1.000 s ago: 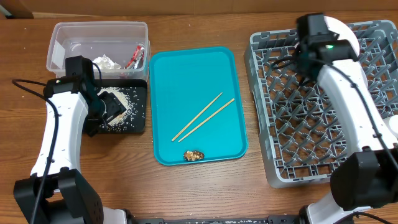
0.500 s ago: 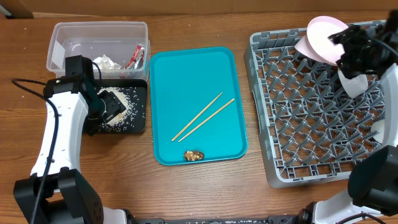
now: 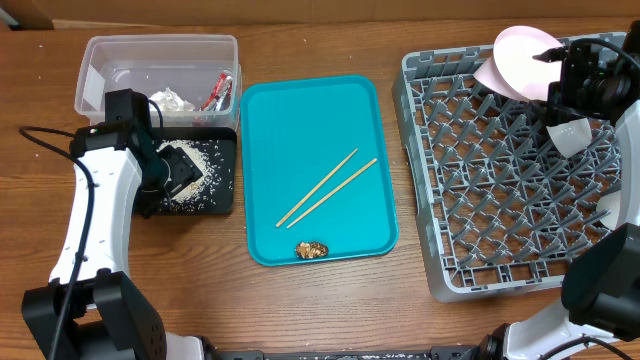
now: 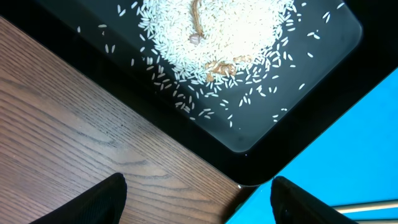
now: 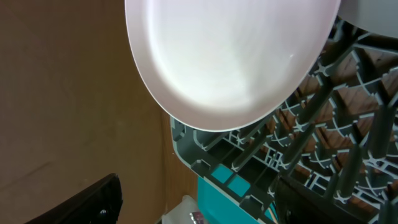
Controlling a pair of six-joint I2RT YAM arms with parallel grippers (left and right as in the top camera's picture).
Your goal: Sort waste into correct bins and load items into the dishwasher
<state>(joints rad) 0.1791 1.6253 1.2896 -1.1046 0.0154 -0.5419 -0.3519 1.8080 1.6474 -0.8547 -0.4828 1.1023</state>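
The round pale pink plate point(image 3: 518, 62) stands tilted on edge among the pegs at the far edge of the grey dish rack point(image 3: 480, 200); the right wrist view shows it close up point(image 5: 230, 56). My right gripper point(image 3: 556, 78) is open and empty just right of it point(image 5: 205, 208). A small white cup point(image 3: 570, 136) sits in the rack. My left gripper point(image 3: 180, 170) hangs open and empty point(image 4: 196, 208) over the black tray point(image 3: 222, 190) holding rice grains point(image 4: 217, 31). Two chopsticks point(image 3: 326, 187) and a brown food scrap point(image 3: 311, 249) lie on the teal tray point(image 3: 300, 110). The clear tub point(image 3: 120, 60) holds the red-and-white wrapper point(image 3: 217, 90) and white paper point(image 3: 165, 99).
A white dish point(image 3: 612, 206) shows at the rack's right edge. The teal tray lies between the black tray and the rack. The rack's far left corner point(image 5: 205, 158) is below the plate in the right wrist view. Bare wood table point(image 3: 330, 310) runs along the front.
My right arm has swung from the plate's left side to its right, uncovering the plate standing in the rack. The left arm has not moved.
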